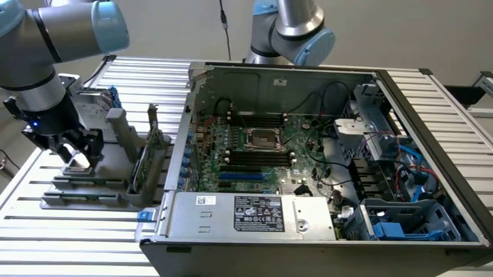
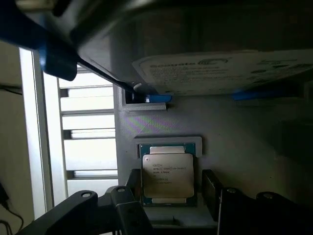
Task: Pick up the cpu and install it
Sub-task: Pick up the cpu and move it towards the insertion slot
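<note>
Currently, cpu (image 2: 167,175) (wrist view): lies flat, metal top up, in a square recess of the grey holder (image 2: 234,122).
Gripper (image 2: 171,185) (wrist view): jaws spread wide, with one dark finger (image 2: 210,188) on each side of the cpu; nothing is gripped, and whether a finger touches the chip cannot be told.
Hard drive (image 2: 220,68) (wrist view): stands on the same holder near the cpu, carried in blue brackets (image 2: 151,98).
Gripper (exterior view): low over the holder, at the exterior view's left, outside the computer case (image 1: 431,115).
Computer case (exterior view): open on the slatted table (image 1: 69,242), motherboard exposed.
Socket (image 1: 262,137) (exterior view): dark frame near the board's middle, well apart from the cpu.
</note>
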Action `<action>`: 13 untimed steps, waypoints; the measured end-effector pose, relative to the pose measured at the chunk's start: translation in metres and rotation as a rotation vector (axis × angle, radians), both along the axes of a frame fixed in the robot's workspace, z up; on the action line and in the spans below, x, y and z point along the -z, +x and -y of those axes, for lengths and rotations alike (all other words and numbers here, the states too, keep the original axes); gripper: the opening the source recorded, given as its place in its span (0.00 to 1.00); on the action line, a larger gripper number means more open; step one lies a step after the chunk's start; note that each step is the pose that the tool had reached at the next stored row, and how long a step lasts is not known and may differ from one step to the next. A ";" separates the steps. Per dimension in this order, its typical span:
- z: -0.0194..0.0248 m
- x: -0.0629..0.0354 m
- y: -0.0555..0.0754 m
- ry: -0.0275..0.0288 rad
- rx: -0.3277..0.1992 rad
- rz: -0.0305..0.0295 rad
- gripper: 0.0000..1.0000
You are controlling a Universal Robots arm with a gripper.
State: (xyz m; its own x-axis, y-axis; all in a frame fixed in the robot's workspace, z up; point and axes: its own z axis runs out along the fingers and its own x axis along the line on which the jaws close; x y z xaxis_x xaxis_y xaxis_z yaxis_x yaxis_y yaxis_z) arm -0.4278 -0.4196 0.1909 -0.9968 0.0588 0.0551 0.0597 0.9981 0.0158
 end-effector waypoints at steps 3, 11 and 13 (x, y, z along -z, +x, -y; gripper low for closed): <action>0.0000 0.0002 0.000 0.0002 0.000 -0.0002 0.62; -0.0005 0.0027 -0.001 0.0012 0.000 0.0000 0.62; -0.0009 0.0040 -0.001 0.0019 0.000 0.0002 0.62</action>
